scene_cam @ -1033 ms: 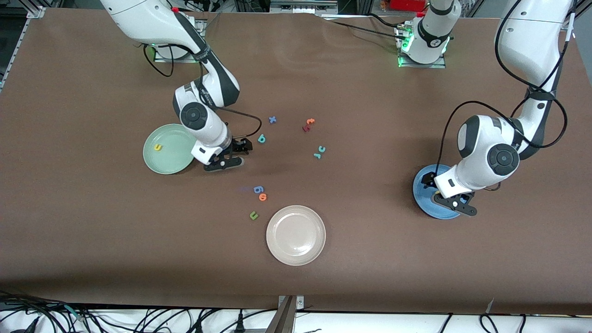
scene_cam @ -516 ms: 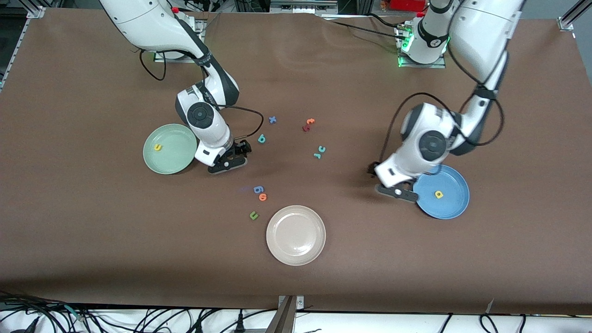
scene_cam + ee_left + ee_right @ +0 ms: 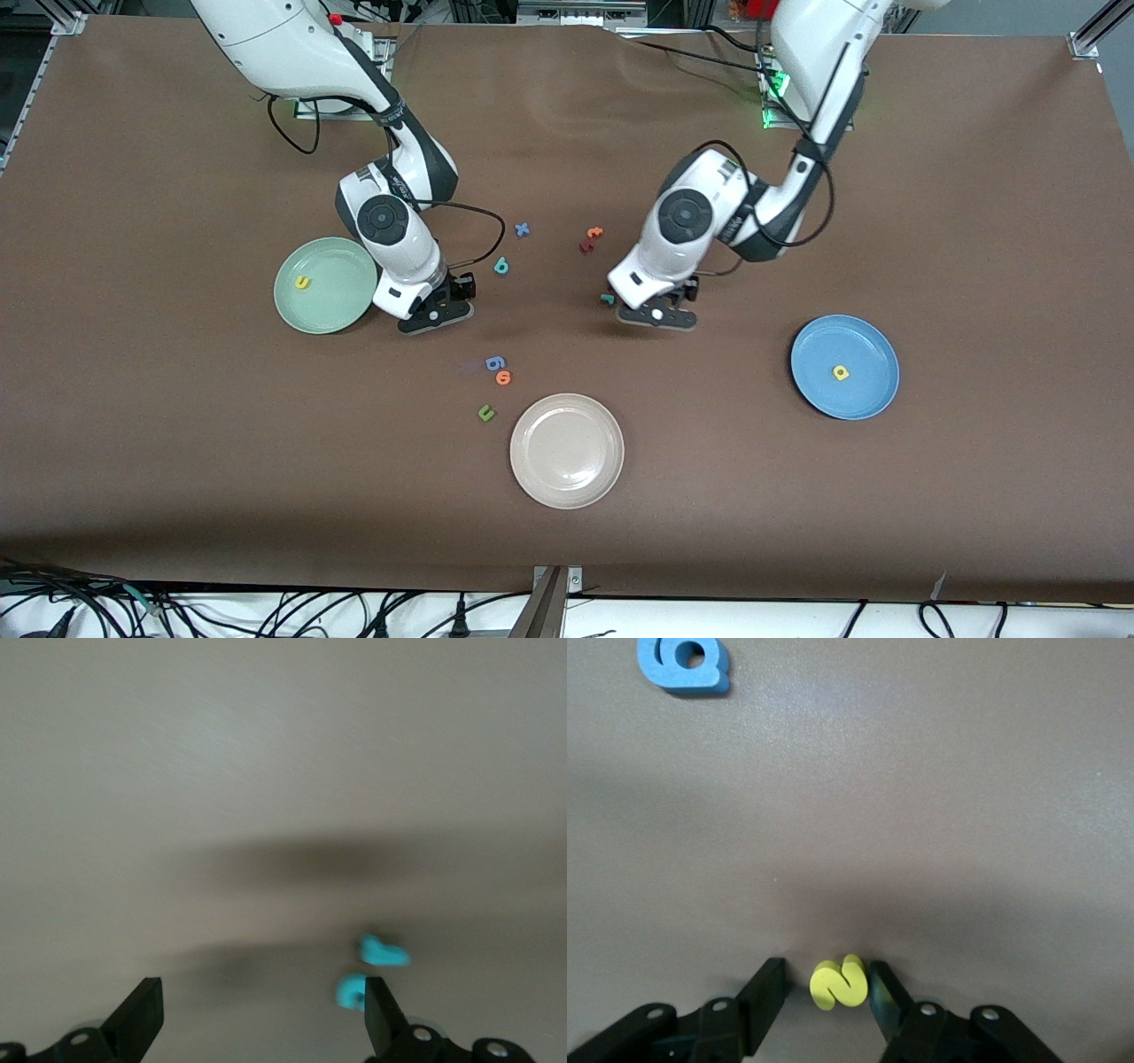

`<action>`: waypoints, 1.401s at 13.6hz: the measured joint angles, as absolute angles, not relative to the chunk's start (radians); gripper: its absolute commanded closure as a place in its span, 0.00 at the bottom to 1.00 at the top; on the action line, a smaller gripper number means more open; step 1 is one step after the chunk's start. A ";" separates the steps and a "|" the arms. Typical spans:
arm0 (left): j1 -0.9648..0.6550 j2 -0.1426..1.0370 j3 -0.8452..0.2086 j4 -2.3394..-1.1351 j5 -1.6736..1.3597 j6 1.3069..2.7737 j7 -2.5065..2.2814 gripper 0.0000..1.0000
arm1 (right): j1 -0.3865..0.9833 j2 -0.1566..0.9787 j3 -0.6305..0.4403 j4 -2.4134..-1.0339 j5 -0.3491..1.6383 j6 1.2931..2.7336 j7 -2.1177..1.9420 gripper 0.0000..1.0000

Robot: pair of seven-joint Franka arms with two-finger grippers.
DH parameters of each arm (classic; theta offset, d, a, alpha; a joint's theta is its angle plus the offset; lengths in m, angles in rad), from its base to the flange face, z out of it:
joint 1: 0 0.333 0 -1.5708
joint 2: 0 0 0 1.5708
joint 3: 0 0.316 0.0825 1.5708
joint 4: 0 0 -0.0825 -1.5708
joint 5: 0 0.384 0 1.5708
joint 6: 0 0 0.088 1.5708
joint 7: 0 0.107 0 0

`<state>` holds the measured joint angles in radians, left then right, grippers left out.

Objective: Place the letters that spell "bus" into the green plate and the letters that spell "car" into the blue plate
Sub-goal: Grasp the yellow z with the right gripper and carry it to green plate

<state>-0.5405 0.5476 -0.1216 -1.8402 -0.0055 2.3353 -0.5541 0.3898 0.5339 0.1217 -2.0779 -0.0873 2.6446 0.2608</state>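
In the right wrist view, my right gripper (image 3: 827, 979) is low on the table beside the green plate (image 3: 325, 285). Its jaws stand on either side of the yellow "s" (image 3: 840, 985): one finger touches it, the other shows a small gap. A yellow "u" (image 3: 303, 283) lies in the green plate. My left gripper (image 3: 664, 301) hangs open over the teal "r" (image 3: 383, 950) and teal "c" (image 3: 350, 990), which lie by one finger. The blue plate (image 3: 844, 366) holds the yellow "a" (image 3: 840, 372). The teal "b" (image 3: 501, 265) lies beside my right gripper.
A beige plate (image 3: 567, 450) sits nearer the front camera. A blue "g"-like letter (image 3: 495, 362), an orange "o" (image 3: 503, 377) and a dark green "u" (image 3: 485, 412) lie close to it. A blue "x" (image 3: 522, 229) and orange and red letters (image 3: 592, 237) lie mid-table.
My left arm swung from over the blue plate to the teal letters mid-table, leaving the yellow "a" in the plate. My right gripper's jaws have narrowed around the yellow "s".
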 measured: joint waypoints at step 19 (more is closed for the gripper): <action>-0.591 0.710 -0.117 -1.687 -0.005 2.344 -0.603 0.03 | 0.379 0.306 -0.058 -2.047 -0.087 2.244 0.267 0.98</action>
